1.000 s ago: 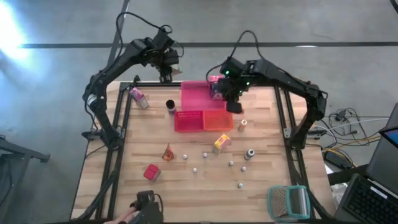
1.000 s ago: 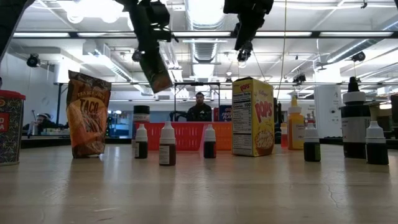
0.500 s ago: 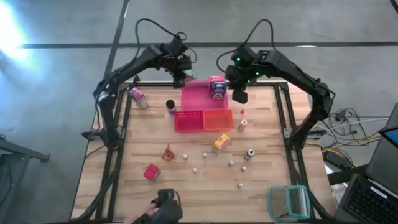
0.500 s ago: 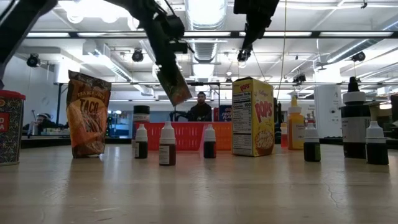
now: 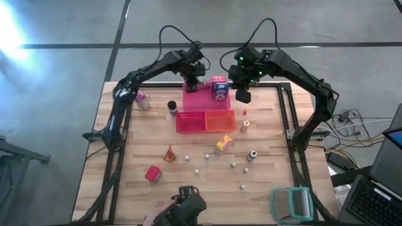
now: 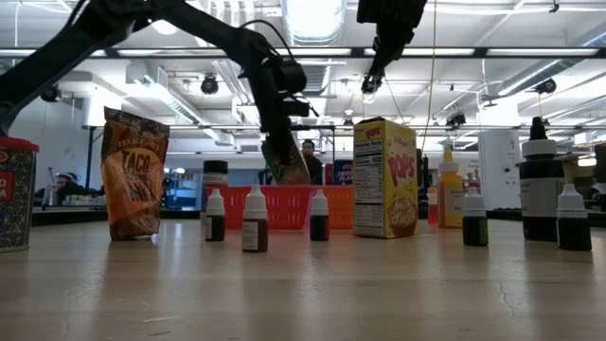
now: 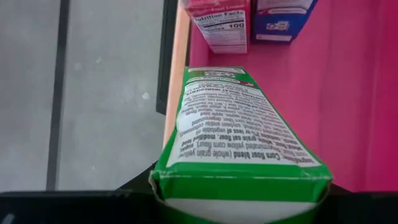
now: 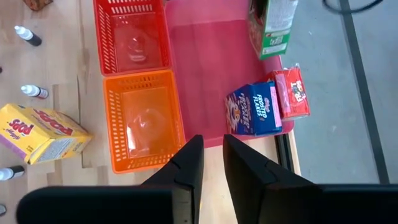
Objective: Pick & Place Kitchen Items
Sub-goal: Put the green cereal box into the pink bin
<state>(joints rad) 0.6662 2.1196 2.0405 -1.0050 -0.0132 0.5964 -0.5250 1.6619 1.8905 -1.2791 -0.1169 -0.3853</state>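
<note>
Fingers of the left gripper [image 5: 191, 82] are pinched on a green carton [image 7: 239, 127], and it hangs tilted over the far-left corner of the pink tray [image 5: 202, 100]! Text side up in the left wrist view, the carton points along the tray's left edge, clear of the tray floor.

Just ahead of it, at the tray's far edge, two more cartons stand side by side: a red one [image 8: 292, 93] and a blue one [image 8: 253, 109], touching each other.

Over to the right gripper [image 8: 210, 163]: its fingers stand close together with only a narrow gap and nothing between them, hovering above the table's far-right part, just off the pink tray's right edge.

Below the pink tray sit a red basket [image 5: 190, 121] and an orange basket [image 5: 220, 120], side by side and both bare inside.

Out on the table, a yellow carton [image 5: 223, 144] lies near the orange basket. A pink carton [image 5: 141, 98] rests near the far-left corner, a dark jar [image 5: 172, 108] between it and the baskets. A red carton [image 5: 152, 174] sits toward the near-left, and small bottles [image 5: 252, 154] dot the middle.

Down at the near-right corner lies the teal-framed mesh piece [image 5: 291, 203].
</note>
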